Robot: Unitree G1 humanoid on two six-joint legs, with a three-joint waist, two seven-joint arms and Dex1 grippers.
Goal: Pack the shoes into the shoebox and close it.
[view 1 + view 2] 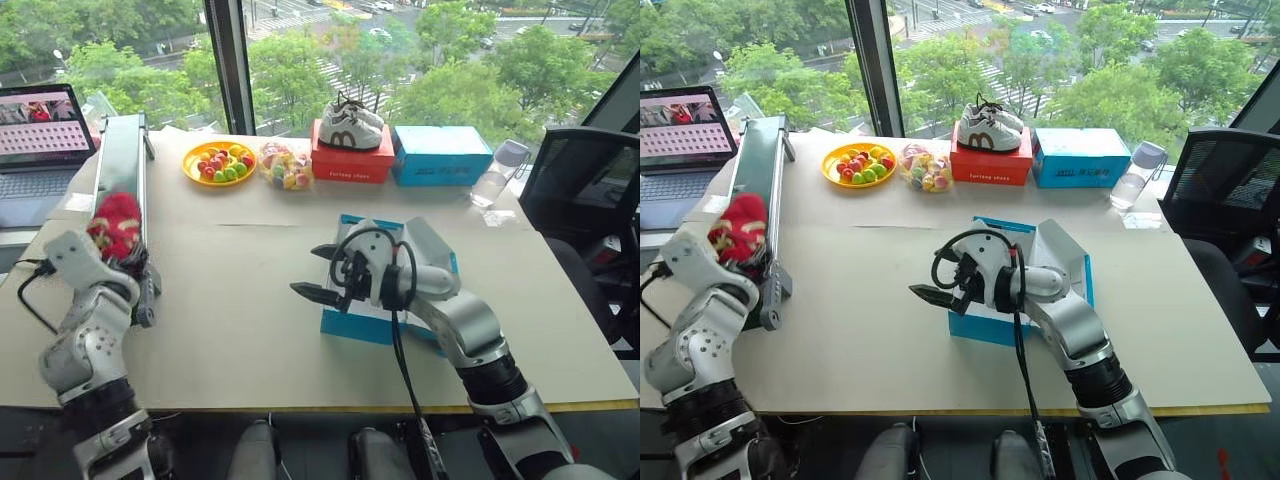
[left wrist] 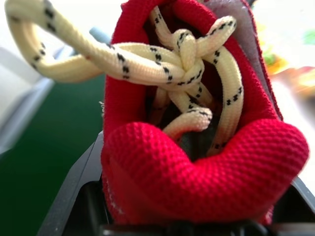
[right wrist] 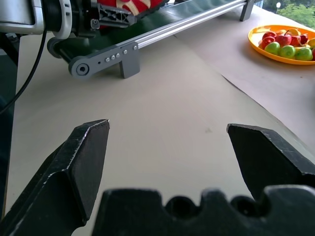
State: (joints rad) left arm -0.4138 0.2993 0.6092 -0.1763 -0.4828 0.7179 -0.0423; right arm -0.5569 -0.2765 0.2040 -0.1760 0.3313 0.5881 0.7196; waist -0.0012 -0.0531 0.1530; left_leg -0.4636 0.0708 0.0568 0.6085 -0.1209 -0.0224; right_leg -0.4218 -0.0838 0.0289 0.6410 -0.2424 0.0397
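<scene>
The shoe (image 2: 197,167) looks light and soft: a red knit upper that gives under pressure, with loose cream laces (image 2: 147,59) that could snag on the box rim. A hold across the body near the collar, as now, suits it; a pinch on the laces alone would let it swing.

The left gripper (image 1: 118,250) is clamped on this shoe, its fingers closed against the fabric, and holds it raised over the near end of the conveyor (image 1: 122,160), by the table's (image 1: 250,330) left edge. In the left wrist view the shoe sits right between the fingers, opening and laces facing the camera.

The right gripper (image 1: 322,272) hangs empty, its jaws spread wide, above the middle of the table and just left of the box (image 1: 352,325). The box lies open toward the near right of the table, partly hidden behind the right arm, well apart from the held shoe. I cannot tell whether the second shoe is already inside.
</scene>
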